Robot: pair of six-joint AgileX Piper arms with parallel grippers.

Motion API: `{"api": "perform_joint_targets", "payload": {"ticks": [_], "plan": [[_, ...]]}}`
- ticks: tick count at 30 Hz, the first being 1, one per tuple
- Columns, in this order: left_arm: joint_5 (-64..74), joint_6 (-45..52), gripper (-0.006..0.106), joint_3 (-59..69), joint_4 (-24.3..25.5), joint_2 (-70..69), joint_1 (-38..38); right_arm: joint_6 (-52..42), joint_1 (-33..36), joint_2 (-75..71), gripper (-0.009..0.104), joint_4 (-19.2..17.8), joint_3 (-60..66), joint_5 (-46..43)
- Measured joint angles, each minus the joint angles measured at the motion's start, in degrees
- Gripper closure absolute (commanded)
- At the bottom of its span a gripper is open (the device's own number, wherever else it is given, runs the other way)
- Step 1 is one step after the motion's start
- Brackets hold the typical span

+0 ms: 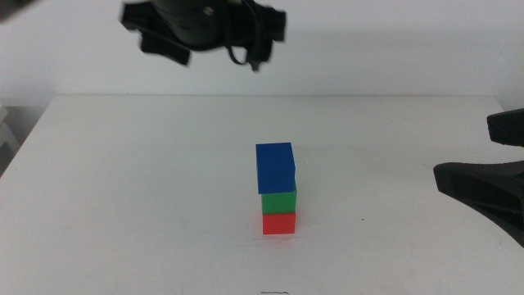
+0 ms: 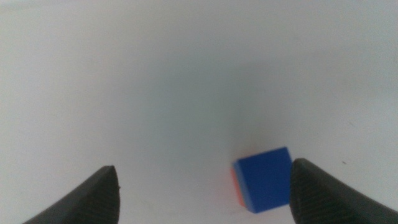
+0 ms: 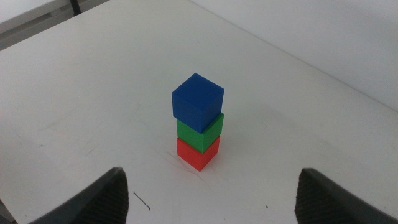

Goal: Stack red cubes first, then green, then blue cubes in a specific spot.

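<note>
You have a three-cube tower standing on the white table (image 1: 123, 180), a little toward the near edge in the middle view. The red cube (image 1: 279, 223) sits on the tabletop, the green cube (image 1: 278, 201) rests on it, and the blue cube (image 1: 275, 167) is on top, overhanging slightly toward the left and turned a touch off the two below. Nothing touches the stack.

Your left gripper (image 2: 202, 193) hangs high above the table with its jaws spread wide and empty. In the middle view it appears only as a dark, blurred mass at the top edge, partly cut off. Its wrist camera looks down at a slant, and the blue cube hides nearly everything under it. Only a thin red sliver shows at one side, and the green cube cannot be made out there at all.

Your right gripper (image 3: 211, 196) is high at the right side, well apart from the tower, jaws open and holding nothing. Only its jaw tips show in its wrist view, and the middle view crops it at the frame edge.
</note>
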Motion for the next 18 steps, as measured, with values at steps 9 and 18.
{"api": "perform_joint_targets", "payload": {"ticks": [9, 18], "plan": [[0.2, 4.8, 0.007, 0.6, 5.7, -5.7, 1.1, 0.0, 0.0, 0.0, 0.016, 0.0, 0.0, 0.0], [-0.7, 8.6, 0.007, 8.4, 4.6, -16.5, 13.6, 0.0, 0.0, 0.0, 0.016, 0.0, 0.0, 0.0]]}}
